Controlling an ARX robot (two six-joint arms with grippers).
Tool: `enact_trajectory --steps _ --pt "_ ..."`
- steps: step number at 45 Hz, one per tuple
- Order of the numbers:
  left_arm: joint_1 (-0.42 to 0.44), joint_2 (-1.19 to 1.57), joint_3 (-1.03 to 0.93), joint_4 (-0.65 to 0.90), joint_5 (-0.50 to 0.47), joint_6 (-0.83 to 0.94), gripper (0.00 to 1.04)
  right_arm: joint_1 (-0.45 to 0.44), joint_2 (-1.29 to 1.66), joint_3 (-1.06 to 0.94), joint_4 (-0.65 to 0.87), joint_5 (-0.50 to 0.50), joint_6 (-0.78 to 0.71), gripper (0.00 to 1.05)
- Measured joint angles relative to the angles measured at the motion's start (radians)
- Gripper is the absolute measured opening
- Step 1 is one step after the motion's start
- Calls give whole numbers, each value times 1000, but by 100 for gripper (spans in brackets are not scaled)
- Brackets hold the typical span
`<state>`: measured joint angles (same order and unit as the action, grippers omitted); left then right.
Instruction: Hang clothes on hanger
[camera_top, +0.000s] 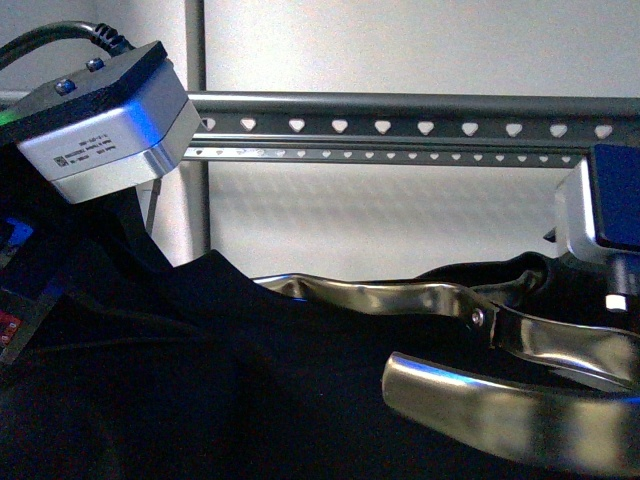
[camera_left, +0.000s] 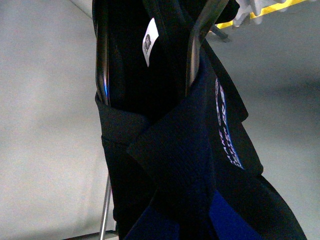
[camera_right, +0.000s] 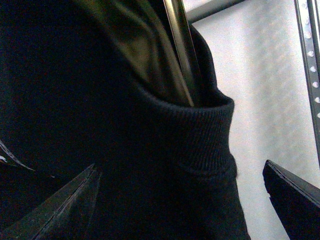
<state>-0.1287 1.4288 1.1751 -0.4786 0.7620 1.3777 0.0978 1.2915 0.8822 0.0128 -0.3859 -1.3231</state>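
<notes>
White wall (camera_top: 400, 40). Rack (camera_top: 400, 127) rail runs 9-to-3 o'clock; shirt (camera_top: 200, 380) on coat hanger (camera_top: 400, 295) at 6 o'clock. Right hand (camera_right: 180, 166) released; left hand: cannot tell.

A plain pale wall (camera_top: 400, 45) fills the background, softly and evenly lit, with faint mottled shadow lower down. A grey vertical strip (camera_top: 195, 50) runs down it at the left. The left wrist view catches a yellow edge (camera_left: 280, 7).

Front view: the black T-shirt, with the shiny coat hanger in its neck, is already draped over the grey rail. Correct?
Not quite. The front view shows the black T-shirt below the grey rail, not draped over it; bare wall shows between them. The shiny coat hanger is in its neck, as you said.
</notes>
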Motion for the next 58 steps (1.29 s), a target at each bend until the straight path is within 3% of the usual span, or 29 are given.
enact_trajectory --steps 5,24,28,30,35,44,48,58 --pt "0 0 0 0 0 0 4 -5 74 58 0 19 4 96" --pt "0 0 0 0 0 0 4 -48 162 106 -5 24 42 21" --pt "0 0 0 0 0 -2 4 -52 162 106 -3 11 29 11" --pt "0 0 0 1 1 -4 7 -55 162 104 -3 2 16 10" --pt "0 0 0 5 8 -3 27 -68 162 85 -3 -24 11 9" --pt "0 -1 0 5 14 -4 49 -108 162 44 -3 -49 16 8" --pt "0 -1 0 6 16 -4 63 -151 161 6 -8 -71 22 8" --pt "0 -2 0 6 17 -4 86 -238 154 -76 -50 -103 16 8"
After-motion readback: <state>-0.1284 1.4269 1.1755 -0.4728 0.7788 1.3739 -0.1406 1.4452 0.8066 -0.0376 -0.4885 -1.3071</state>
